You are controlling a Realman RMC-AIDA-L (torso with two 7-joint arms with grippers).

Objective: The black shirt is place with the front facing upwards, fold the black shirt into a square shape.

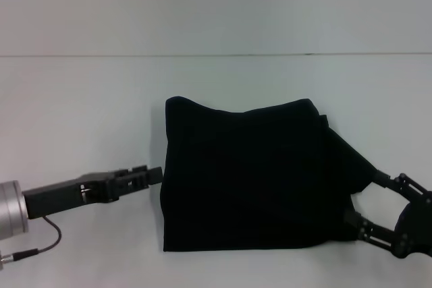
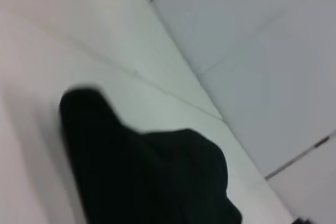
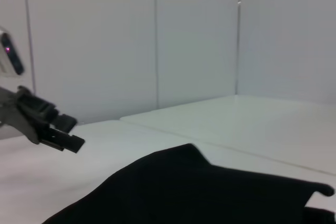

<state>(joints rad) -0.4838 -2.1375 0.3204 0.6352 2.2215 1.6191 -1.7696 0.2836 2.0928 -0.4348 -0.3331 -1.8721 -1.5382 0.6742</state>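
The black shirt (image 1: pixel 250 180) lies folded into a rough square on the white table (image 1: pixel 81 99); its lettering and neck label are hidden. It also shows in the left wrist view (image 2: pixel 147 177) and the right wrist view (image 3: pixel 199 192). My left gripper (image 1: pixel 154 175) is low over the table, partly open and empty, with its tip just short of the shirt's left edge; it also shows far off in the right wrist view (image 3: pixel 65 132). My right gripper (image 1: pixel 368 200) is open at the shirt's right edge, where the cloth runs out to a point by its fingertips (image 1: pixel 379 179).
The table's far edge (image 1: pixel 216 54) meets a pale wall behind. A thin cable (image 1: pixel 47 234) hangs from my left arm near the front left. Bare table surface lies to the left of the shirt and behind it.
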